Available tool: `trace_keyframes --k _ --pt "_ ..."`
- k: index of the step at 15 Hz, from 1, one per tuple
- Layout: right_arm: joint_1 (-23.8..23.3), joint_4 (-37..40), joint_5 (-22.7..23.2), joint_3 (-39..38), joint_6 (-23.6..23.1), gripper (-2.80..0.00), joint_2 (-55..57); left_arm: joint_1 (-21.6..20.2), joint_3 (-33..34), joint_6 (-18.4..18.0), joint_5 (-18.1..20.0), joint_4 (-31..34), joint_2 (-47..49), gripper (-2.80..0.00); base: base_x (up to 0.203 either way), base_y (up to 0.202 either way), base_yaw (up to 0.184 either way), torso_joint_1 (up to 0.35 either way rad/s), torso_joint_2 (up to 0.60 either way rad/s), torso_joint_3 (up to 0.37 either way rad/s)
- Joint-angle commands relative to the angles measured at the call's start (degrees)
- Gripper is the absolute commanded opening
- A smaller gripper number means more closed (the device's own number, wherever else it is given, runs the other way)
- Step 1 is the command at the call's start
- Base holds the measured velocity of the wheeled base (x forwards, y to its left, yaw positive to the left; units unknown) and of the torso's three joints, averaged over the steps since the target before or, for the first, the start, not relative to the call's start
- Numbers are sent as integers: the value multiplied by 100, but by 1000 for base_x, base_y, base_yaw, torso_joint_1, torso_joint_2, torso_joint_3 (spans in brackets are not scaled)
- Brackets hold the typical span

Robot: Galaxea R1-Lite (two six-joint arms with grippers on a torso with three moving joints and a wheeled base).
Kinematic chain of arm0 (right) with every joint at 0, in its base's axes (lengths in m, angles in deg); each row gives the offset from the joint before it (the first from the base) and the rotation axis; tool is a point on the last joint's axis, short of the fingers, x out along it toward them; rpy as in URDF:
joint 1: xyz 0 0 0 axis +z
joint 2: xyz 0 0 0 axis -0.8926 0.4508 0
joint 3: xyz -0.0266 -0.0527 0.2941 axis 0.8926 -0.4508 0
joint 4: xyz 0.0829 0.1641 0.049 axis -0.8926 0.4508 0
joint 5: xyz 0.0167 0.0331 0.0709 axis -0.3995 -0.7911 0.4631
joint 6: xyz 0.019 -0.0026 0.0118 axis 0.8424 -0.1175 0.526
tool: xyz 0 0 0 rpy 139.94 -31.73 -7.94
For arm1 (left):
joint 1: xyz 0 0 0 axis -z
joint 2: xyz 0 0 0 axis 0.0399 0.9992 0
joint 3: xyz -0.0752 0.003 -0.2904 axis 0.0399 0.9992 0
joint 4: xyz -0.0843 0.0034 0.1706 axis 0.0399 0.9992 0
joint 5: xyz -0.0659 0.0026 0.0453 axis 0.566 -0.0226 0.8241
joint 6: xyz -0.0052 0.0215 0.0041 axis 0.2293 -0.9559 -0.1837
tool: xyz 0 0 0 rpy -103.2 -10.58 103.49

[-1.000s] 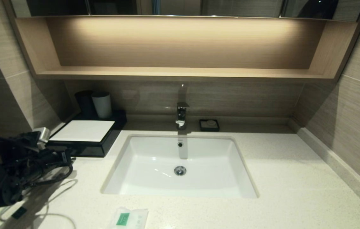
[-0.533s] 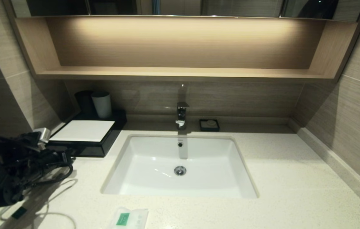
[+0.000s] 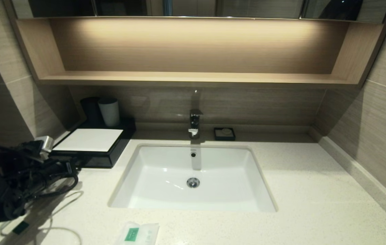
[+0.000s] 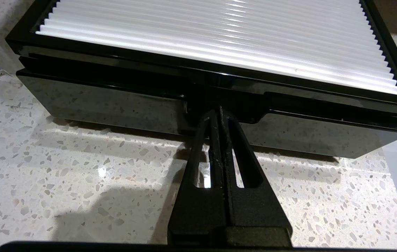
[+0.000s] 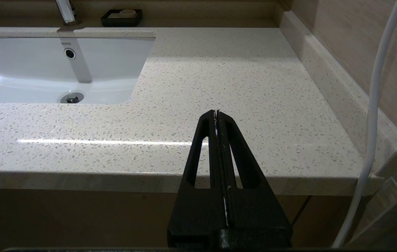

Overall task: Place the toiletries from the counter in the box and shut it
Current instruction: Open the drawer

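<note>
The box (image 3: 111, 154), low and black with a white top panel, stands at the counter's (image 3: 298, 190) back left. My left gripper (image 3: 73, 166) is shut and empty, its tips (image 4: 218, 111) against the notch in the middle of the box's glossy drawer front (image 4: 114, 105), which sits just under the ribbed white top. A small white sachet (image 3: 138, 233) with a green square label lies at the counter's front edge, left of centre. In the right wrist view, my right gripper (image 5: 216, 112) hangs shut and empty over the counter's front edge, right of the sink (image 5: 44, 70).
A pale cup (image 3: 109, 111) and a dark cup (image 3: 90, 109) stand behind the box. The faucet (image 3: 195, 122) and a small black soap dish (image 3: 224, 133) sit behind the white sink (image 3: 193, 197). Walls close in on both sides. A white cable (image 5: 373, 105) hangs near the right wall.
</note>
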Motion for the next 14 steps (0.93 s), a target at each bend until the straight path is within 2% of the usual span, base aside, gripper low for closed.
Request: trace_keyframes --k 1,3,14 --pt "1 -2 1 -9 0 -280 0 1 34 3 11 -206 82 -280 0 0 0 0 0 0" --pt "1 -2 1 -9 0 -280 0 -4 80 11 11 -405 130 -280 0 0 0 0 0 0" --pt "1 -2 1 -3 0 -280 0 5 124 29 20 -436 127 -280 0 0 0 0 0 0"
